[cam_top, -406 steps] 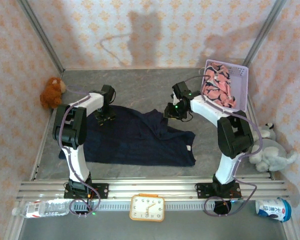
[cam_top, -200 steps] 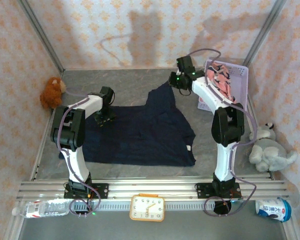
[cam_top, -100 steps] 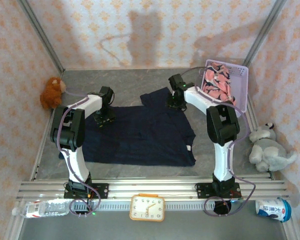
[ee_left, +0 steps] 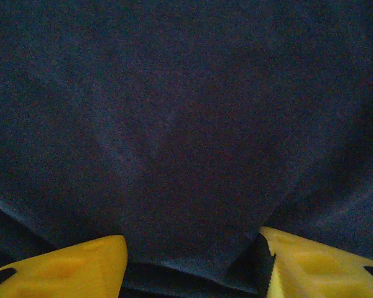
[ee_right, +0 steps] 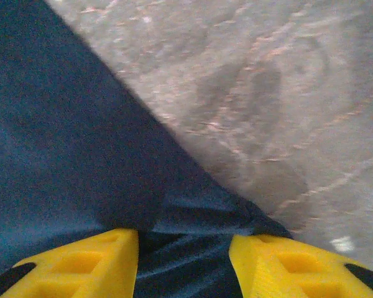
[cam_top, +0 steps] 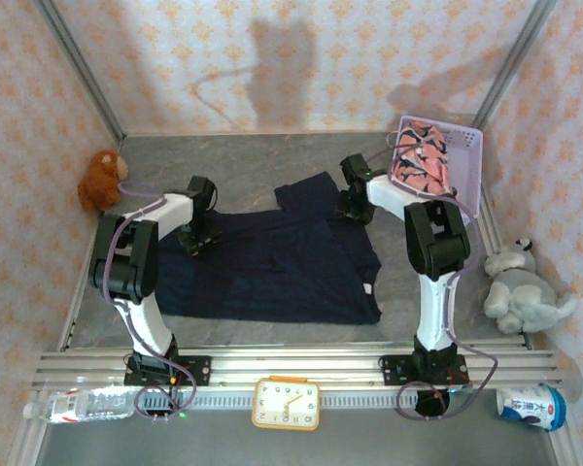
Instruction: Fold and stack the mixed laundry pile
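The navy garment (cam_top: pixel 272 267) lies spread flat on the grey table (cam_top: pixel 262 160), with one corner drawn out toward the back right. My left gripper (cam_top: pixel 199 238) rests low on its back left part. In the left wrist view that gripper (ee_left: pixel 193 239) is open, with a ridge of navy cloth (ee_left: pixel 186 124) lying between the yellow fingers. My right gripper (cam_top: pixel 355 209) sits at the garment's back right edge. It stands open (ee_right: pixel 183 239) over a wrinkled navy corner (ee_right: pixel 68 143) beside bare table (ee_right: pixel 267 93). The pink printed garment (cam_top: pixel 423 165) lies in the basket (cam_top: pixel 471 146).
A brown plush toy (cam_top: pixel 101 180) sits at the left wall and a grey one (cam_top: pixel 525 296) at the right. A clock (cam_top: pixel 286 403), a water bottle (cam_top: pixel 78 403) and a can (cam_top: pixel 531 406) lie along the near rail. Patterned walls close in three sides.
The right gripper raised the navy corner toward the back, lowered it to the table at the back right and opened. The left gripper shifted slightly toward the front on the cloth.
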`<control>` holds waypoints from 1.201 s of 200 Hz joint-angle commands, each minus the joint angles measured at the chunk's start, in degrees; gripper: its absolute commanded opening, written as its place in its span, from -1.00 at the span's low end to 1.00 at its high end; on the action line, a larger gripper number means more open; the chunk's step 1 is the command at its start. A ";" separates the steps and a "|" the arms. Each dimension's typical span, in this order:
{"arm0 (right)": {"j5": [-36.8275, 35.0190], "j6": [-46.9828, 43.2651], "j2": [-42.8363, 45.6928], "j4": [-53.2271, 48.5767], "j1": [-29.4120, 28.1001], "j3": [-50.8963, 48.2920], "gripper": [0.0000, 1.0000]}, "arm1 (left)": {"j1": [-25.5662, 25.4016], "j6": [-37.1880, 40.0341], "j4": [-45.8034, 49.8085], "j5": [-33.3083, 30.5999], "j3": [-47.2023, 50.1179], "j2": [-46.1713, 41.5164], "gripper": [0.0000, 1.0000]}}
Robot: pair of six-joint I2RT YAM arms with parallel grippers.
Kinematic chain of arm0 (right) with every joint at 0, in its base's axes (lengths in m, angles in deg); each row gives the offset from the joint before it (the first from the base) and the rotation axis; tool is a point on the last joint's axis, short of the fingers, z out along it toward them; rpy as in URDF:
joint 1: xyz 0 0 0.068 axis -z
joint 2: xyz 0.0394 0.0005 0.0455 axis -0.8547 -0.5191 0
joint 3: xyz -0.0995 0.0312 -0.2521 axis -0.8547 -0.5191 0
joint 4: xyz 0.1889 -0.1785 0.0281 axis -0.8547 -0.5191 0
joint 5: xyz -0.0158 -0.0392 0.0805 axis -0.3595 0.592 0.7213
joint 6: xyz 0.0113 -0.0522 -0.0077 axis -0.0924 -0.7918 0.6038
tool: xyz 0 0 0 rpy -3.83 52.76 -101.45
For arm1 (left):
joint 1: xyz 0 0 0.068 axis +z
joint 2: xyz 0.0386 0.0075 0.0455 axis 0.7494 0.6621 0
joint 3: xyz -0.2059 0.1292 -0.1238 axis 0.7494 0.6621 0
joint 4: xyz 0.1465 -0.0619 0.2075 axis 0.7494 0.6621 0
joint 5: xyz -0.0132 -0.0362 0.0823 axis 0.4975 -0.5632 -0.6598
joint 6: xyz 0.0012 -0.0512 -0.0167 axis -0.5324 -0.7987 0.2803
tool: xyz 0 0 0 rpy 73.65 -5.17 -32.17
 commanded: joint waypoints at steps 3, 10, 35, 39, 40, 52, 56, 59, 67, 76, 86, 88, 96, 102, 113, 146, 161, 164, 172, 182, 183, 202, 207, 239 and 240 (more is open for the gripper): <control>-7.01 -0.63 1.49 -4.73 0.95 -4.64 -0.06 | -1.33 -6.16 1.15 4.74 5.69 -2.09 0.21; -7.78 -0.60 2.21 -5.23 1.04 -4.84 -0.06 | -1.34 -6.80 1.37 4.77 5.53 -3.41 0.25; -6.23 -0.35 5.70 -4.67 1.05 -4.24 0.00 | -0.14 -4.99 6.01 1.82 -1.48 -5.42 0.45; -5.15 -0.61 6.34 -3.93 1.11 -4.06 0.04 | 0.40 -4.24 6.83 1.38 -3.23 -4.99 0.48; -4.76 -0.64 6.47 -3.75 1.07 -3.97 0.05 | 0.50 -3.97 7.07 1.29 -3.75 -4.89 0.48; -1.51 -1.22 7.36 -1.81 1.04 -2.30 0.16 | 2.52 -1.61 9.44 0.57 -9.21 -3.18 0.51; -0.60 -1.47 7.10 -1.70 1.04 -1.21 0.18 | 3.23 -1.04 10.18 0.29 -11.00 -2.47 0.52; 0.01 -1.61 6.82 -1.72 0.96 -0.24 0.20 | 3.79 -0.47 10.69 0.20 -12.24 -1.97 0.52; 0.86 -2.00 5.35 -2.41 0.99 2.55 0.22 | 5.38 0.64 11.70 0.33 -15.43 -0.57 0.53; 0.95 -2.62 3.00 -3.88 0.86 6.84 0.23 | 6.88 1.76 12.53 0.42 -18.48 0.67 0.55; 0.45 -3.27 -0.34 -5.87 0.71 11.53 0.23 | 8.68 2.72 13.61 0.20 -21.46 1.91 0.55; 0.26 -3.32 -0.94 -6.23 0.69 12.72 0.23 | 9.03 3.03 13.81 0.17 -21.95 2.10 0.56; -0.59 -3.59 -3.74 -7.72 0.60 16.64 0.23 | 10.34 3.88 14.44 0.14 -23.79 3.03 0.56; -1.10 -4.09 -5.69 -8.50 0.51 19.46 0.23 | 11.24 4.41 14.99 -0.14 -25.10 3.58 0.56; -2.34 -4.55 -9.30 -9.97 0.41 24.64 0.23 | 12.69 5.62 15.97 -0.57 -26.94 4.64 0.56; -5.55 -6.19 -20.27 -16.01 0.13 40.44 0.23 | 16.32 8.15 17.27 -1.30 -29.39 7.55 0.56; -6.30 -6.71 -24.07 -18.16 0.07 45.60 0.22 | 17.73 8.40 16.91 -1.08 -29.07 7.92 0.55; -6.35 -6.75 -24.76 -18.50 -0.01 46.36 0.22 | 17.95 8.42 16.79 -1.03 -28.94 7.98 0.55; -6.22 -6.82 -26.34 -19.15 -0.10 48.05 0.21 | 18.67 8.37 16.63 -0.84 -28.55 8.18 0.55; -5.55 -6.73 -27.81 -19.55 -0.18 49.28 0.17 | 19.33 8.39 16.38 -0.72 -28.22 8.32 0.55; -5.53 -6.69 -27.97 -19.60 -0.23 49.38 0.17 | 19.45 8.41 16.37 -0.77 -28.16 8.41 0.54; -5.32 -6.06 -30.12 -20.45 -0.83 50.30 0.10 | 20.68 8.51 15.96 -1.40 -27.51 8.81 0.54; -5.25 -6.04 -30.76 -20.93 -1.01 50.66 0.07 | 21.16 8.44 15.89 -1.63 -27.42 8.94 0.54; -5.46 -5.60 -33.01 -24.13 -1.43 51.87 -0.76 | 23.17 7.47 15.44 -2.43 -28.46 11.14 0.51; -5.44 -5.60 -32.98 -24.14 -1.38 51.77 -0.78 | 23.17 7.47 15.42 -2.46 -28.50 11.22 0.51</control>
